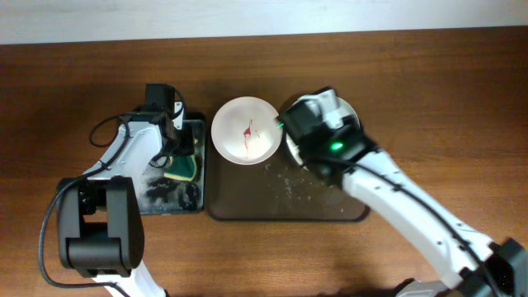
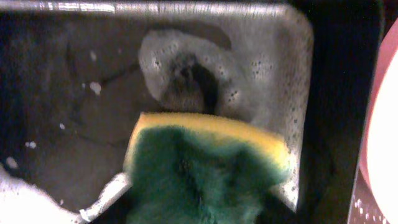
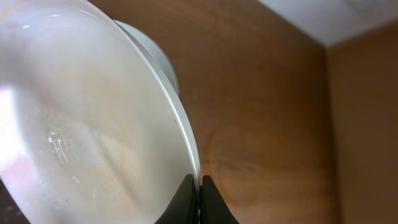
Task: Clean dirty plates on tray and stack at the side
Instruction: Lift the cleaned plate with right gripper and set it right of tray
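Right fingers point(image 3: 186, 198) are pinched tight on the rim of the right-hand plate point(image 3: 93, 124). So the right gripper point(image 3: 199, 184) has it by the edge, and the wrist cam shows it tipped on a slant against the wooden table point(image 3: 267, 124). From overhead that plate sits at the far right corner of the tray point(image 1: 247, 208), mostly hidden under the arm. A second white edge peeks out behind it. Could be another plate, can't say for sure.

Left gripper point(image 1: 176, 151) hangs over the black tray point(image 1: 198, 132), right down by the sponge point(image 2: 205, 168), which lies green side up in suds. Its fingers don't show clearly in either view, so I can't tell if they're spread or clamped on the sponge.

Progress-wise I'd call it early. The smeared plate point(image 1: 245, 129) sits at the far left corner of the tray with a red streak in the middle, clearly unwashed. The right-hand plate looks clean from what I can see, no red on it. Nothing is stacked beside the tray yet, and there are specks point(image 1: 289, 177) scattered on the tray. Left to do: scrub the red one, then stack everything off to the side.
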### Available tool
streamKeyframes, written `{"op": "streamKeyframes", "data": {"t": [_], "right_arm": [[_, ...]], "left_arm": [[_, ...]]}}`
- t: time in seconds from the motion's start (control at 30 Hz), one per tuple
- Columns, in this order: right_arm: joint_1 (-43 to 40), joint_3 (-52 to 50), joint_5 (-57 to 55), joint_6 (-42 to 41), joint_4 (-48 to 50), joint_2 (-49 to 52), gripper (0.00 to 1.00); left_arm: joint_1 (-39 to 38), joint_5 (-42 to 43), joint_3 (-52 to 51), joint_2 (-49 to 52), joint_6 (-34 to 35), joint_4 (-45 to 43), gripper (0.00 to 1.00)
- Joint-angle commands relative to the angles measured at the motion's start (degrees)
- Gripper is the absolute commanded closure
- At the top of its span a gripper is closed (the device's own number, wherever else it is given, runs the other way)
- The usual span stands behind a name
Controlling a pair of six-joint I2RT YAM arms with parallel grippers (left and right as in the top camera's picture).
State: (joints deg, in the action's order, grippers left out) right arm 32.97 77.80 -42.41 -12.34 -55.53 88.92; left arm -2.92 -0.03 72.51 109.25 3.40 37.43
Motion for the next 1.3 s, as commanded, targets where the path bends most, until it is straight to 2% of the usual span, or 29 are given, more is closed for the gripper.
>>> {"op": "streamKeyframes", "data": {"t": [0.0,0.17,0.23,0.33,0.43,0.53,0.57,0.7,0.73,0.83,0.87,0.97,1.03,1.1,1.2,1.27], "right_arm": [[-8.61,2.05,9.20,-1.92,0.35,-4.90,0.96],[-22.32,2.05,18.03,-1.92,-0.48,-6.49,0.96],[-28.22,2.03,21.42,-1.95,-1.09,-6.08,0.96],[-37.64,2.03,27.85,-1.92,-1.14,-5.05,0.96],[-45.79,2.03,33.18,-1.90,-1.05,-3.37,0.96],[-51.04,2.01,36.41,-1.90,-1.29,-1.07,0.96],[-52.83,2.01,37.79,-1.90,-1.25,0.35,0.96],[-55.80,2.01,37.90,-1.90,-1.11,4.83,0.96],[-56.41,2.01,37.92,-1.90,-0.90,6.29,0.96],[-57.18,2.01,37.92,-1.88,-0.59,10.12,0.96],[-57.16,2.01,37.94,-1.88,-0.46,10.88,0.96],[-57.09,2.01,38.88,-1.86,0.59,11.98,0.94],[-57.09,2.01,39.91,-1.86,1.11,11.96,0.85],[-57.09,2.01,42.18,-1.29,1.31,11.96,0.80],[-56.92,2.03,49.53,2.23,1.44,11.96,0.70],[-56.37,2.03,57.07,5.44,1.53,11.96,0.59]], "left_arm": [[0.42,0.24,0.98,-0.20,-0.22,5.03,0.20],[0.42,0.26,-0.15,-0.20,-0.22,9.16,0.19],[0.42,0.26,-1.42,-0.20,-0.22,9.16,0.12],[0.42,1.38,-3.21,-0.20,-0.22,9.16,0.16],[0.35,1.33,-4.20,-0.20,-0.24,9.16,0.31],[0.35,1.33,-4.24,-0.20,-0.22,9.14,0.55],[0.35,1.33,-4.24,-0.20,-0.24,9.07,0.68],[0.35,1.33,-4.24,-0.20,-0.22,8.52,0.97],[0.35,1.33,-4.24,-0.20,-0.22,8.50,1.00],[0.35,1.33,-4.24,-0.20,-0.22,8.46,1.00],[0.35,1.33,-4.24,-0.20,-0.24,8.48,0.93],[0.35,1.33,-4.24,-0.20,-0.24,8.41,0.52],[0.35,1.33,-4.24,-0.20,-0.24,8.33,0.51],[0.35,1.33,-4.24,-0.20,-0.22,8.26,0.47],[0.35,1.27,-4.15,-0.22,-0.26,8.24,0.43],[0.35,1.27,-2.62,-0.35,-0.26,9.51,0.35]]}}
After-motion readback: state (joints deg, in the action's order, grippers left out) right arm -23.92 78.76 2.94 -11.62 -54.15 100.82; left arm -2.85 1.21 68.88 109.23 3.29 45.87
